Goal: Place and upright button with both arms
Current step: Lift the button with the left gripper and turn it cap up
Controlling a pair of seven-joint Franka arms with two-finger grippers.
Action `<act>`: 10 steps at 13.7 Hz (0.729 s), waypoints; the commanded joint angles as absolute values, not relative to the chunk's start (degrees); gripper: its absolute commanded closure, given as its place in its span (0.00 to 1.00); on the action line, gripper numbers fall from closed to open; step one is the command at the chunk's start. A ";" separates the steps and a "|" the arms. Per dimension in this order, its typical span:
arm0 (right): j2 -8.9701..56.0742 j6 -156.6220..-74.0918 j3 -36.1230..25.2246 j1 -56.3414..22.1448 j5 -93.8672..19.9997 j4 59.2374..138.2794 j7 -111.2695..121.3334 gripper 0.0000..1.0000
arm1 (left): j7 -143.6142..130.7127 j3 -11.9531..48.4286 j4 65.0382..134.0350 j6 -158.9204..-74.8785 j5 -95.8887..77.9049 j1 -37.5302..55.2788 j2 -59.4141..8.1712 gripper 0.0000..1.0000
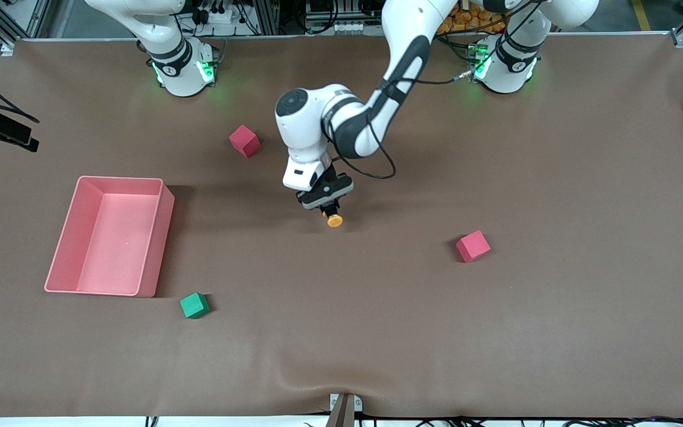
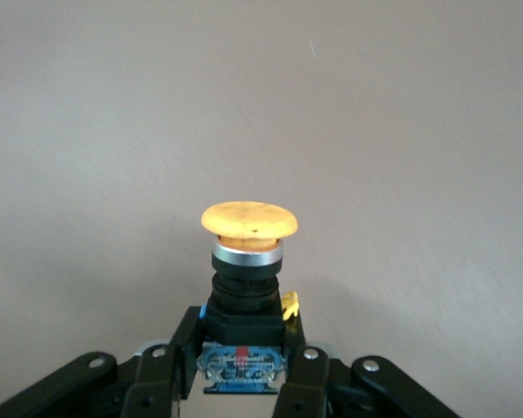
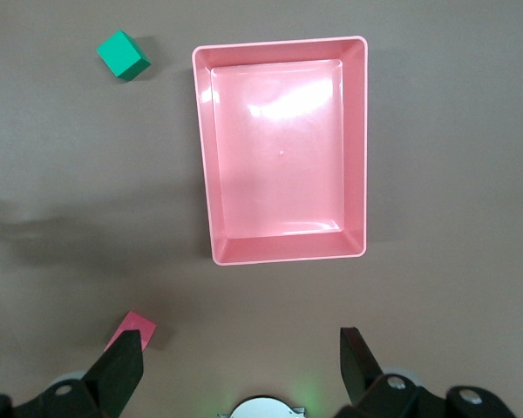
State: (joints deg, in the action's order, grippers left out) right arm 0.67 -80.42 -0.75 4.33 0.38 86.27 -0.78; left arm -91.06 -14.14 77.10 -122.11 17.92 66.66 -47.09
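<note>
The button [image 1: 334,220], an orange cap on a black body, is held in my left gripper [image 1: 328,209] low over the middle of the table. In the left wrist view the fingers [image 2: 298,335] are shut on the button's black base, and the cap [image 2: 248,219] sticks out past the fingertips. The button does not touch the cloth. My right gripper [image 3: 241,344] is open and holds nothing. It hangs high over the table near the pink bin [image 3: 279,252] and shows at the left edge of the front view.
The pink bin [image 1: 160,249] stands toward the right arm's end. A green cube [image 1: 194,305] lies beside it, nearer the front camera. One red cube [image 1: 244,140] lies near the left arm's wrist. Another red cube [image 1: 472,246] lies toward the left arm's end.
</note>
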 commanded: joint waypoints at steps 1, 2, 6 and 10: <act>0.79 -80.16 -0.79 3.69 1.32 85.96 -1.76 0.00 | -103.41 -16.26 77.87 -119.36 30.12 73.03 -47.11 0.91; 0.88 -80.33 -0.79 3.17 1.32 85.87 -1.76 0.00 | -105.45 -16.26 78.39 -119.36 31.54 74.08 -47.20 0.92; 0.88 -80.25 -0.88 2.90 1.32 85.96 -1.84 0.00 | -120.79 -16.26 78.49 -119.36 47.32 78.39 -50.26 0.97; 0.88 -80.16 -0.88 2.99 1.32 85.96 -1.76 0.00 | -131.30 -14.94 79.97 -119.18 59.22 80.15 -54.05 0.99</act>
State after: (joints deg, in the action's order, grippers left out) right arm 0.70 -80.45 -0.77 3.31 0.38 86.30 -0.83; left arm -128.00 -14.34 79.51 -119.52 55.29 78.82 -52.94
